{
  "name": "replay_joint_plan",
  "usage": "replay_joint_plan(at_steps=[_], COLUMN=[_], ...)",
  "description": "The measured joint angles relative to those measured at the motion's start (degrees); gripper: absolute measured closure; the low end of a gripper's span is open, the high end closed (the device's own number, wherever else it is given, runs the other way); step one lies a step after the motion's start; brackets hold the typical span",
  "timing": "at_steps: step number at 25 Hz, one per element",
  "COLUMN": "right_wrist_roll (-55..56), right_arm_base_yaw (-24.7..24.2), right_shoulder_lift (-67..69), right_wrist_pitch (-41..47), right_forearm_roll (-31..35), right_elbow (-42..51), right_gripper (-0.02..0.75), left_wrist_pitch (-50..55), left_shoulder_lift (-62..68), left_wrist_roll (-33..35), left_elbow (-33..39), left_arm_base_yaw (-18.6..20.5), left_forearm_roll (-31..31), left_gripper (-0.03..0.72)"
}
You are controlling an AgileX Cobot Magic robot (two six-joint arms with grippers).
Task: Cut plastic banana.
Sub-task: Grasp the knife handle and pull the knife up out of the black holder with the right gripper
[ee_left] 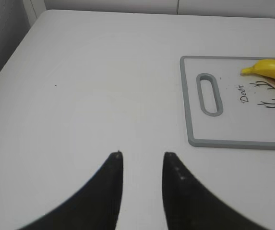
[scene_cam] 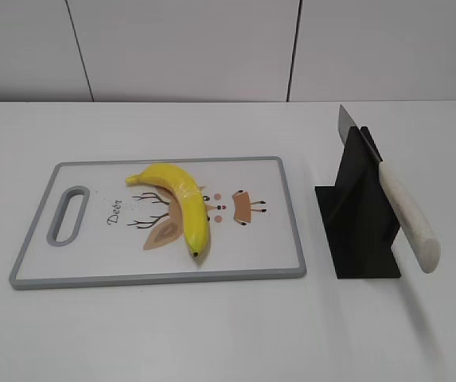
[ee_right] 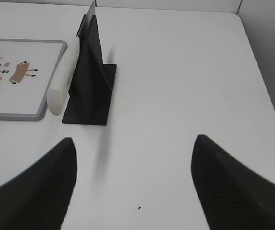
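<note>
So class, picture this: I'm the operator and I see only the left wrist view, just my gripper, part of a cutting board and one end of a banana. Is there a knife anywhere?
Observer: Yes. A knife with a white handle rests in a black stand, right of the cutting board.
Operator: Is the whole banana on the board?
Observer: Yes, the plastic banana lies fully on it, dark tip toward the near edge.
Operator: Is the other gripper near the knife?
Observer: The right gripper is open, over bare table, short of the stand.
</note>
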Motion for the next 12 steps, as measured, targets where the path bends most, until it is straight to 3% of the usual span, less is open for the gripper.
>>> replay_joint_plan(at_steps=[4,6,12], right_wrist_roll=[0.00,0.00,0.00], right_arm_base_yaw=[0.00,0.00,0.00], right_shoulder_lift=[0.00,0.00,0.00], right_wrist_pitch=[0.00,0.00,0.00], right_forearm_roll=[0.04,0.04,0.04], right_elbow=[0.00,0.00,0.00], right_gripper=[0.170,0.170,0.170], left_wrist_pitch=[0.00,0.00,0.00], left_shoulder_lift=[0.00,0.00,0.00], left_wrist_roll=[0.00,0.00,0.00], left_elbow=[0.00,0.00,0.00], left_arm_base_yaw=[0.00,0.00,0.00], left_forearm_roll=[-0.65,-0.20,0.04], left_gripper=[0.124,0.035,0.068])
